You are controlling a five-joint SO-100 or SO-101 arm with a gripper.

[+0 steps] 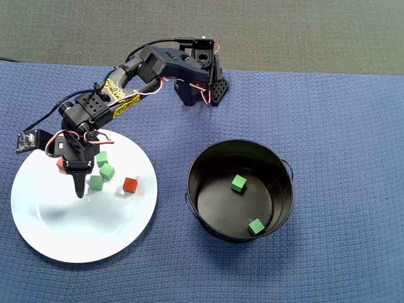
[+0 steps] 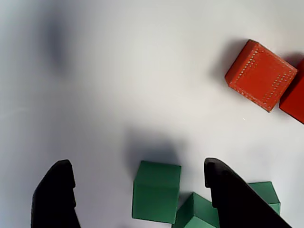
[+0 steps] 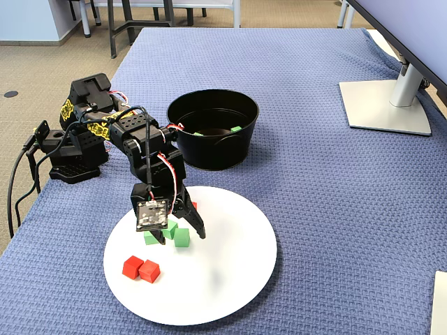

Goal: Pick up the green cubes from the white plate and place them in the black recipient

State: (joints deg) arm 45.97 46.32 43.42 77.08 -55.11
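My gripper (image 2: 137, 194) hangs spread over the plate (image 1: 82, 233), one green cube (image 2: 156, 191) between its fingers, two more crowding the right finger; two already lie in the bucket (image 1: 240, 189). Next, I judge: lower, close on that cube alone

Three light green cubes (image 1: 101, 170) and red-orange cubes (image 3: 140, 269) are seen on the plain white plate (image 1: 76, 227). Two more green ones are seen inside the shiny black bucket (image 1: 278, 208). The blue cloth (image 1: 341, 113) is marked with a fine woven pattern.
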